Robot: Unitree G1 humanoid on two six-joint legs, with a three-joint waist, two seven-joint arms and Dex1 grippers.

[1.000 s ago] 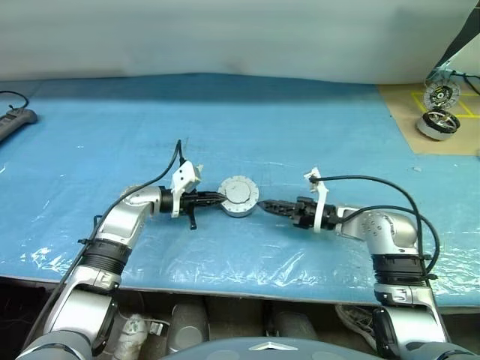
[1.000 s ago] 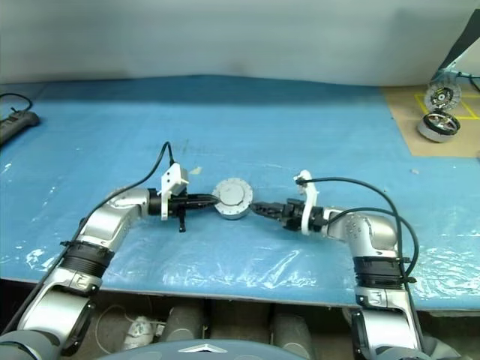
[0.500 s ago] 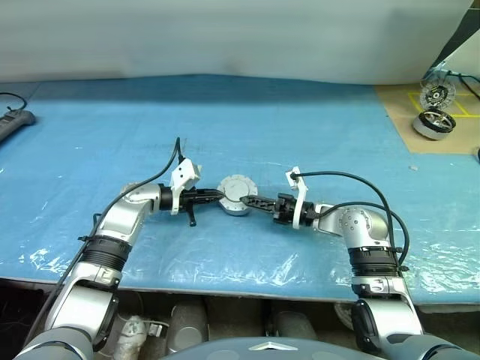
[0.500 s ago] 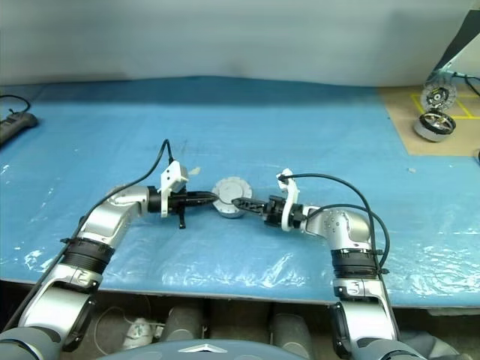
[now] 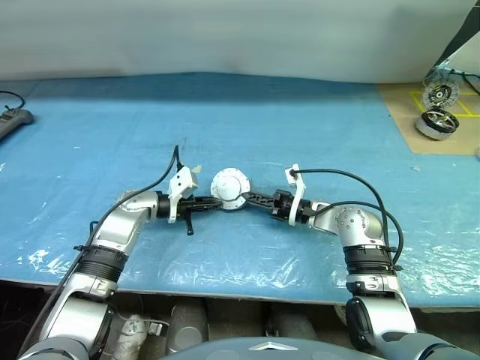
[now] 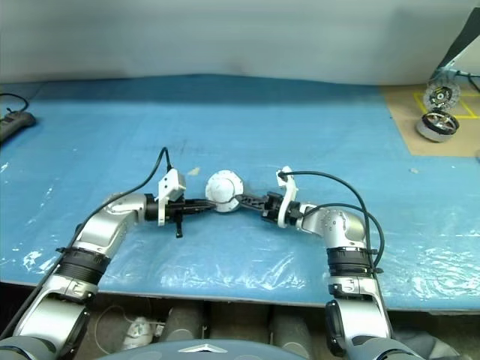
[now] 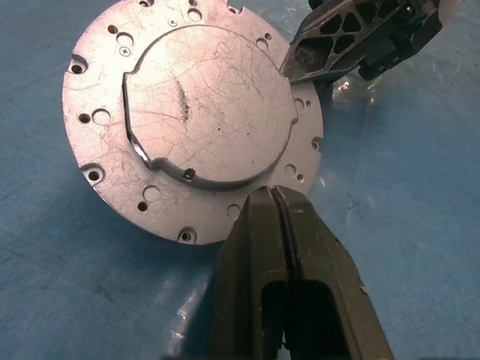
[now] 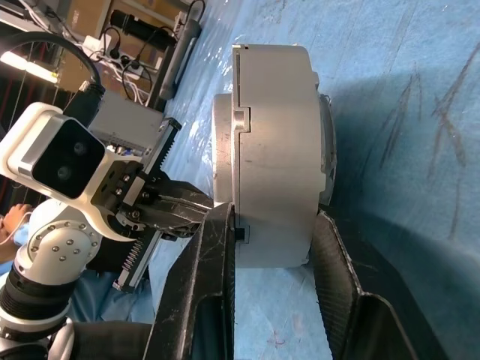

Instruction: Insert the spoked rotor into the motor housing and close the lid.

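Over the last second the right gripper (image 5: 245, 198) had travelled leftward across the blue plastic-covered table (image 5: 300, 127) and narrowed its black fingers from wide apart onto the short round silver-grey metal motor housing (image 5: 228, 187); the housing was now tipped a little, held clear of the sheet between the two grippers, its broad round face turned towards the head camera; the left gripper (image 5: 214, 202) had stayed where it was, its fingers pressed together on the housing's rim. In the right wrist view the two black fingers (image 8: 214, 262) bracketed the thick grey body of the housing across its thickness, one on each flat face, touching it; in the left wrist view the left fingers (image 7: 259, 225) met at the edge of the plain grey lid (image 7: 202, 105), a round silver disc dotted with small holes, closed flat against the housing. The spoked rotor could not be seen between them. Far off on the right, on a tan board (image 5: 420, 112), another silver wheel-like motor part (image 5: 438, 123) rested; a black power strip (image 5: 11, 120) lay at the table's left edge.
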